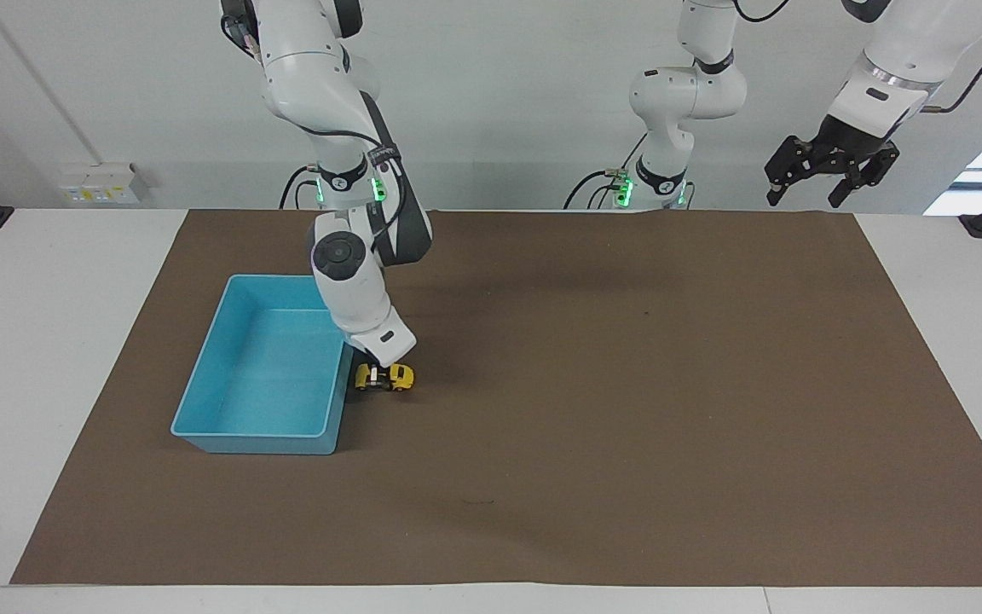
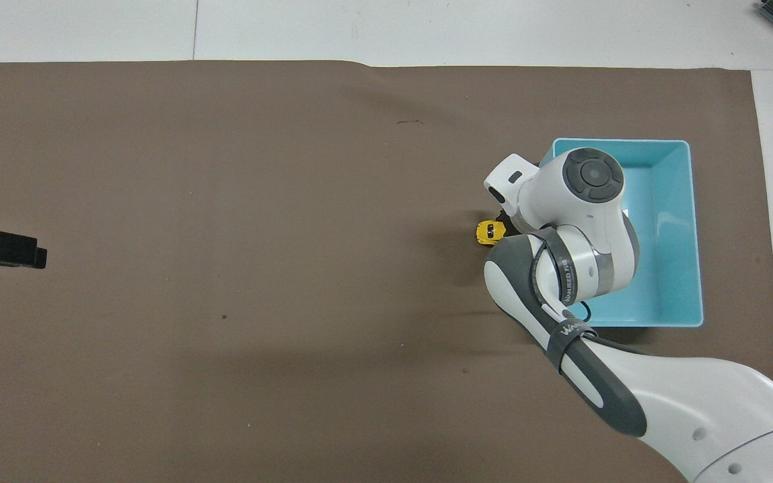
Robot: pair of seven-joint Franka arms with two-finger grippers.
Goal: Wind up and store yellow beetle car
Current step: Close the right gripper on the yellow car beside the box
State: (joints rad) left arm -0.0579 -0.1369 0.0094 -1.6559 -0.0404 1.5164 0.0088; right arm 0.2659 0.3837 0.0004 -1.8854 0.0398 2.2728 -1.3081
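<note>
The yellow beetle car (image 1: 398, 378) stands on the brown mat, right beside the light-blue bin (image 1: 248, 437), on the side of the bin toward the left arm's end. My right gripper (image 1: 383, 376) is down on the car, with its fingers closed on the car's sides. In the overhead view the right wrist hides the gripper, and only the car's end (image 2: 486, 231) shows beside the bin (image 2: 696, 235). My left gripper (image 1: 802, 200) waits open and raised at its own end of the table; it also shows in the overhead view (image 2: 37, 257).
The bin holds nothing. The brown mat (image 1: 627, 409) covers most of the white table. A small dark mark (image 2: 410, 122) lies on the mat, farther from the robots than the car.
</note>
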